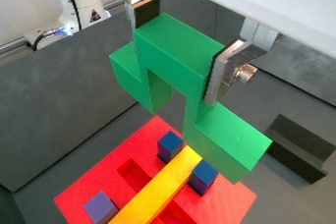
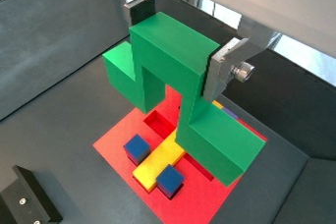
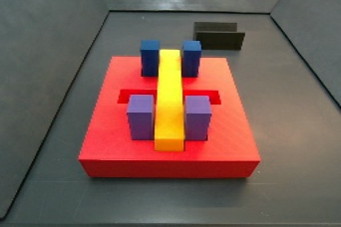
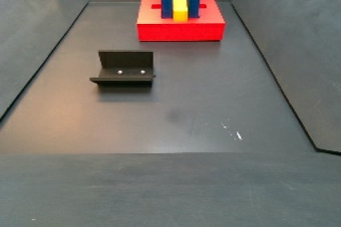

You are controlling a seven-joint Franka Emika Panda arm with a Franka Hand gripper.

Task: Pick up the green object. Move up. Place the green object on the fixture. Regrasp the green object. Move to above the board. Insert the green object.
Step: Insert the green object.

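My end effector (image 1: 178,66) is pinching the green object (image 1: 178,85) across its raised middle cube, one silver finger (image 1: 226,71) flat on one face and the other only partly seen at the far face. Both wrist views show the piece hanging high over the red board (image 2: 210,194), its two legs pointing down. The side views show no arm and no green piece, apart from perhaps a green sliver at the upper edge of one, so I judge myself well above the scene.

The fixture (image 4: 124,70) stands empty on the dark floor, well apart from the board, so I take the regrasp as done and the step in hand as moving above the board, with insertion to follow.

On the board the yellow bar (image 3: 170,97) runs down the middle, with blue blocks (image 3: 150,57) at one end and purple blocks (image 3: 142,116) at the other. Between those pairs, a recessed slot (image 3: 127,96) lies open on each side of the bar. My guess is that the arch should straddle the bar, one leg per slot.

To do this well I should line up the legs squarely with the slots before descending, and keep the piece level. I should lower slowly, since a leg catching a slot edge or a neighbouring block could twist the piece in my grip.
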